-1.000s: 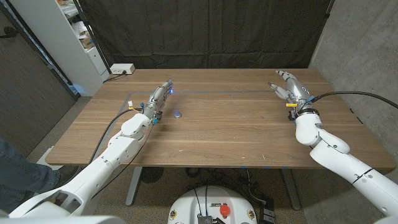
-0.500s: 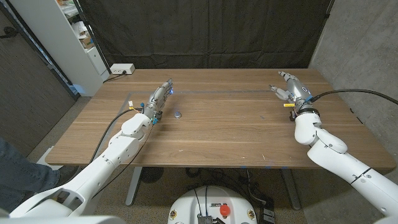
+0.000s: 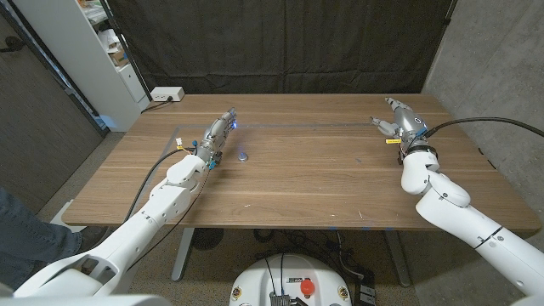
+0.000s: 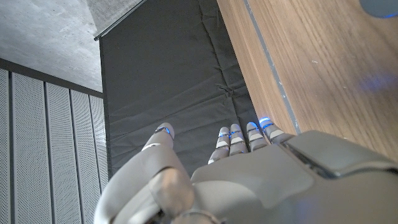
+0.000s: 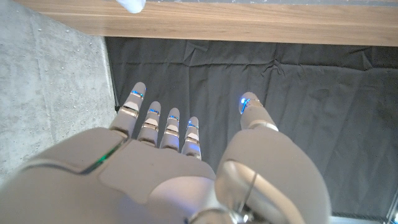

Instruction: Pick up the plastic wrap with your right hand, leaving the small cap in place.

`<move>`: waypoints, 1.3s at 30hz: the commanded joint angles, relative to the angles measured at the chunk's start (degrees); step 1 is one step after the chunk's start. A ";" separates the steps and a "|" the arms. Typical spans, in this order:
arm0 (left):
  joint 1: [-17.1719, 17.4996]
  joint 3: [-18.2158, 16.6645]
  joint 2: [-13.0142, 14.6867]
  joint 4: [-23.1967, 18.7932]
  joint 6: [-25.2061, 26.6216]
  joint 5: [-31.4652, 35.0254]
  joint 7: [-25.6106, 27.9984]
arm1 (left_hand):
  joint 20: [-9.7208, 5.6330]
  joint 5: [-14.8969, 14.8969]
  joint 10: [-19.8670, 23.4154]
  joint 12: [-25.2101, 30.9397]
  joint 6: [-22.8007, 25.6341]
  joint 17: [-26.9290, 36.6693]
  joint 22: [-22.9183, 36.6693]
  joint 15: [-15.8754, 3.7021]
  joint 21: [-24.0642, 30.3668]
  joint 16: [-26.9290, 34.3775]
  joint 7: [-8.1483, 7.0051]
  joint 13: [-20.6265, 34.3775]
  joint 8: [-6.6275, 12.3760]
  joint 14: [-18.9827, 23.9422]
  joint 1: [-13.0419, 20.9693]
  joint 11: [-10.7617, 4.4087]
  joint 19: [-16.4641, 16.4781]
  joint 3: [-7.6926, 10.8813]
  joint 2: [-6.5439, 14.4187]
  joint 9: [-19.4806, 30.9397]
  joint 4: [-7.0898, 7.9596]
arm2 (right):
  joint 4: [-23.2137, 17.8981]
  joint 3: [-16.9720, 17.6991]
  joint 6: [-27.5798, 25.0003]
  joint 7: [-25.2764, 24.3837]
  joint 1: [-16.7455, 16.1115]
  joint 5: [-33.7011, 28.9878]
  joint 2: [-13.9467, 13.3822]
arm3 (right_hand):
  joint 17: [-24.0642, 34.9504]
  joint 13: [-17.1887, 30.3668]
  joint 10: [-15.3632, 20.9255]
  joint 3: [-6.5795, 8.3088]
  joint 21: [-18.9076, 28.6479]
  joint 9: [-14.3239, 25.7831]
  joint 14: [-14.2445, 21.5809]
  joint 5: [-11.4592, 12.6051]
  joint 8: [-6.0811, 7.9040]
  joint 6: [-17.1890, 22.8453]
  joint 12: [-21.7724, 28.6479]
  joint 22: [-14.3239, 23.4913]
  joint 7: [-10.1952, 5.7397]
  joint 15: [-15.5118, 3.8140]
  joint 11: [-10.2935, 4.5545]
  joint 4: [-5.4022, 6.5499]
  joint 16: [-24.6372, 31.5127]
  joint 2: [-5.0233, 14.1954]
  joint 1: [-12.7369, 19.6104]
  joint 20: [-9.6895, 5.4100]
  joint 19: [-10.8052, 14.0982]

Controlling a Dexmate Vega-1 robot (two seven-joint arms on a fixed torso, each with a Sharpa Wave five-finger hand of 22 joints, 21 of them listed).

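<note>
The small blue-grey cap (image 3: 244, 155) sits on the wooden table (image 3: 306, 178), just right of my left hand (image 3: 217, 136), and its edge also shows as the cap (image 4: 380, 5) in the left wrist view. My left hand (image 4: 249, 174) holds nothing, its fingers stretched toward the far edge. My right hand (image 3: 398, 119) hovers near the far right of the table, fingers straight, thumb apart, holding nothing; the right hand (image 5: 174, 168) points at the black curtain. A small white piece (image 5: 132, 5) lies on the table ahead of it; I cannot tell what it is.
A white power strip (image 3: 166, 93) lies at the far left corner. Grey shelves (image 3: 102, 51) stand left of the table, and a black curtain (image 3: 280, 42) hangs behind it. A black cable (image 3: 476, 127) runs off the right arm.
My right hand has shifted slightly toward the far right edge of the table. The left hand and the cap have not moved.
</note>
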 commanded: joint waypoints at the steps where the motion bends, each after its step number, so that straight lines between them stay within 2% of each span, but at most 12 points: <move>1: -0.22 -0.02 -0.04 0.38 -0.23 -0.10 -0.33 | 0.33 -0.03 0.25 0.31 0.37 0.21 0.32 0.63 -0.19 0.17 0.14 -0.01 0.27 0.05 0.04 -0.02 -0.04 0.22 0.66 0.26 -0.25 | -2.04 -1.46 -9.15 3.67 1.49 -3.11 0.39 | -0.05 0.07 1.73 -0.64 0.89 0.02 2.31 0.67 0.90 1.44 0.72 0.27 2.00 0.11 0.44 0.31 0.84 -1.41 -0.40 -0.08 2.86; 5: -0.28 -0.01 -0.17 0.57 -0.18 -0.25 -0.42 | 0.40 -0.03 0.34 0.35 0.35 0.21 0.32 0.64 -0.29 0.16 0.09 -0.01 0.25 0.05 0.01 0.11 -0.02 0.21 0.68 0.26 -0.29 | -2.42 -1.86 -11.42 4.55 1.88 -3.77 0.69 | -0.13 -0.06 2.40 -0.99 1.34 -0.02 3.41 0.94 1.04 1.89 0.73 0.32 3.42 1.37 1.25 0.49 1.00 -1.99 -0.72 -0.08 4.98; 9: -0.31 0.11 -0.14 0.53 -0.12 -0.07 -0.36 | 0.46 -0.04 0.31 0.34 0.38 0.22 0.32 0.63 -0.39 0.17 0.10 -0.02 0.24 0.06 -0.02 -0.10 -0.02 0.20 0.70 0.26 -0.33 | -2.65 -2.20 -12.87 5.86 2.19 -4.13 0.40 | -0.15 -0.11 2.13 -1.25 1.55 -0.05 3.64 1.09 0.80 1.37 0.49 0.32 3.74 2.19 1.22 0.62 0.92 -2.37 -1.01 -0.04 6.17; 15: -0.28 0.23 -0.13 0.62 0.11 -0.02 -0.30 | 0.54 -0.04 0.33 0.35 0.45 0.22 0.33 0.54 -0.53 0.18 0.06 -0.03 0.25 0.11 -0.07 -0.16 0.02 0.19 0.73 0.26 -0.38 | -2.45 -2.81 -14.40 7.46 2.85 -4.63 0.10 | -0.14 -0.15 0.94 -1.75 1.69 -0.07 2.68 1.35 0.42 0.20 -0.05 0.28 2.61 2.56 1.36 0.82 0.28 -3.03 -1.56 0.08 7.81; 25: 0.18 -0.04 0.37 0.19 0.12 -0.12 -0.31 | 0.71 -0.04 0.30 0.34 0.47 0.23 0.34 0.48 -0.78 0.19 -0.02 -0.04 0.22 0.15 -0.14 -0.27 -0.03 0.17 0.77 0.26 -0.47 | -1.46 -3.01 -15.37 8.54 3.66 -5.12 -0.12 | -0.10 -0.15 -0.26 -2.04 1.43 -0.06 1.05 1.75 0.31 -0.56 -0.42 0.20 1.37 2.21 0.63 0.83 -0.50 -3.48 -1.72 0.21 8.64; 39: 0.99 -0.36 0.78 -1.04 0.44 -0.21 0.36 | 0.89 -0.04 0.29 0.34 0.57 0.23 0.35 0.50 -1.11 0.17 -0.09 -0.05 0.21 0.12 -0.26 -0.19 0.08 0.12 0.81 0.26 -0.61 | 1.06 -2.68 -16.56 8.95 4.18 -4.96 0.32 | -0.07 -0.13 -0.84 -2.14 1.11 -0.05 0.50 2.04 0.32 -0.89 -0.50 0.15 0.99 1.53 0.43 0.80 -0.70 -3.66 -1.68 0.28 8.75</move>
